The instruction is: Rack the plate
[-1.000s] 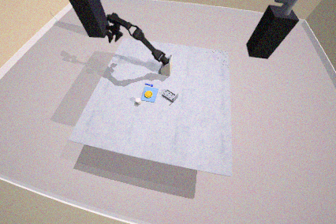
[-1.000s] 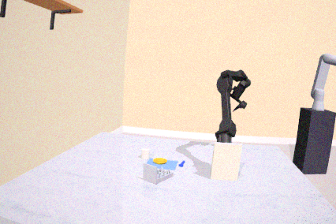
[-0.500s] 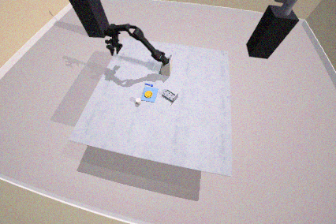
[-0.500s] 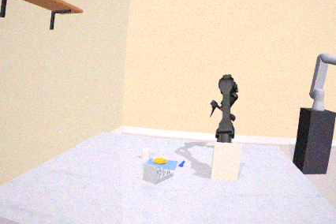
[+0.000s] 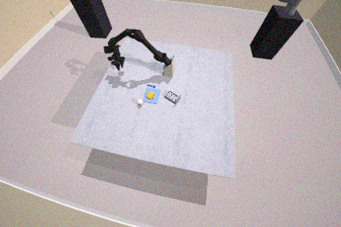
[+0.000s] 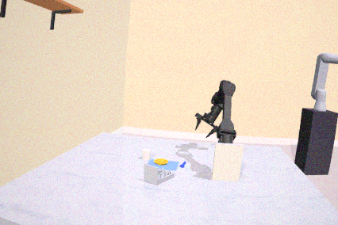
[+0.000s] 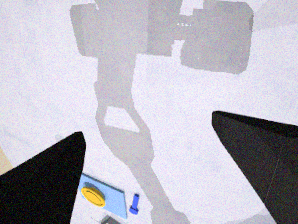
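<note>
The yellow plate lies flat on a light blue mat. The dish rack is a small grey box-like rack standing beside the mat. Its slots are too small to make out clearly, and only a dark bit shows at the wrist view's bottom edge. My gripper is open and empty, high above the table and well away from plate and rack. In the wrist view the plate lies low, near the left finger.
A small blue object lies beside the mat. A small white cylinder stands on the mat's other side. My arm's base stands at a pale block. Two black pedestals with grey arms stand farther off.
</note>
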